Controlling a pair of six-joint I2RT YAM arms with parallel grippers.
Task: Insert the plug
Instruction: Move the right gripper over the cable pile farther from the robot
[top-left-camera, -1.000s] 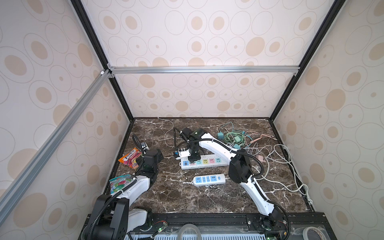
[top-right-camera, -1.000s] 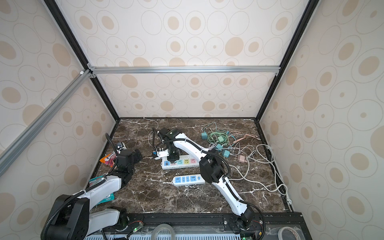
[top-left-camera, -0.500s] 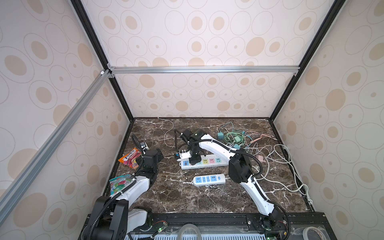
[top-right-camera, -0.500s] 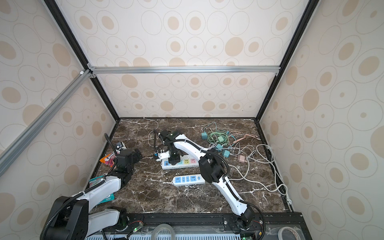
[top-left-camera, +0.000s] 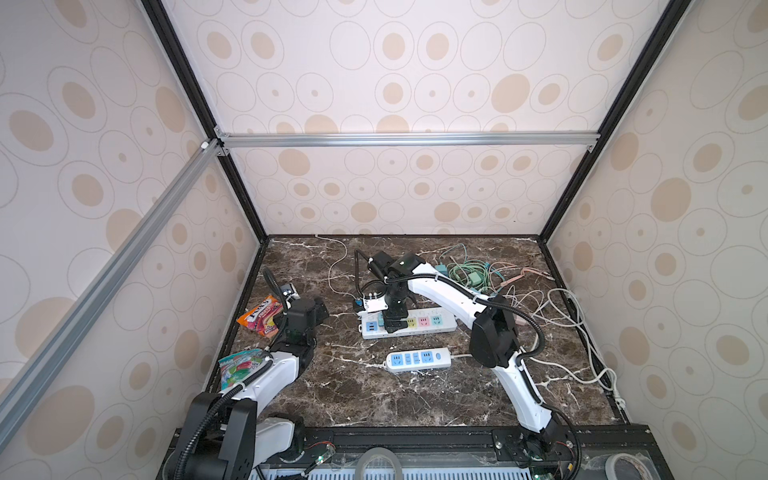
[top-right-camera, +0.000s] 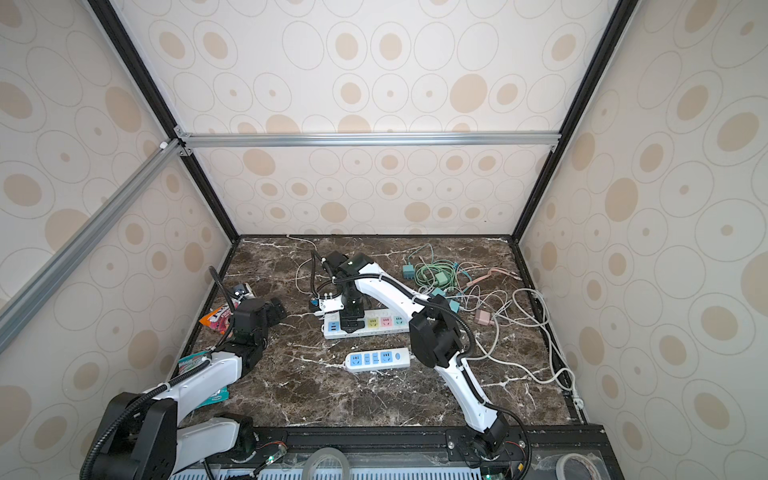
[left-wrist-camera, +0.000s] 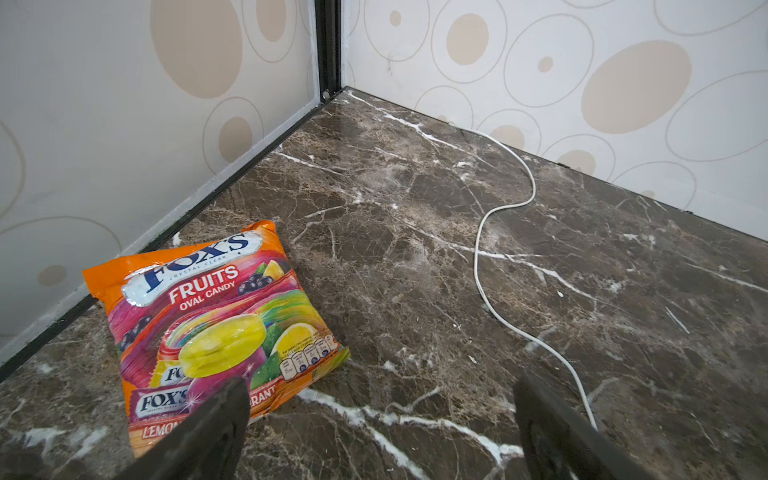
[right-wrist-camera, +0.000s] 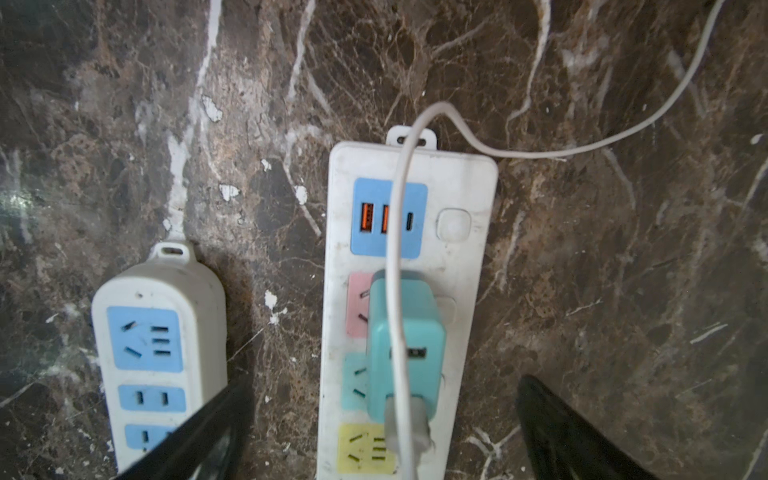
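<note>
Walls (top-left-camera: 395, 83) papered with ovals are set around a dark marble counter (top-left-camera: 374, 399). Near its middle a white power strip (top-left-camera: 442, 329) with coloured sockets is laid flat, and every place below is given from that strip.

The right arm (top-left-camera: 449, 291) is stretched over the strip from its right in both top views, and the right hand (top-left-camera: 394, 323) is held directly above the strip's left half. The left arm (top-left-camera: 274, 370) is kept well to the left of the strip. The left hand (left-wrist-camera: 380, 390) is held spread above bare counter, with nothing pinched.

A tangle of green and white cables (top-left-camera: 469, 272) is heaped behind the strip's right end. A blue-socket strip (top-left-camera: 417, 359) is laid roughly parallel to the power strip, just in front of it and not touching. A candy bag (left-wrist-camera: 216, 328) is seen well to the left, against the wall.

The teal plug (right-wrist-camera: 405, 345) is seated upright on the power strip, over the pink and teal sockets beside the USB panel (right-wrist-camera: 370, 241); its prongs are hidden. The fingers (right-wrist-camera: 199, 440) of the right hand are spread wide on either side of the plug, clear of it. A thin white cable (right-wrist-camera: 394, 232) is led from the plug across the USB panel and off the strip's end.
</note>
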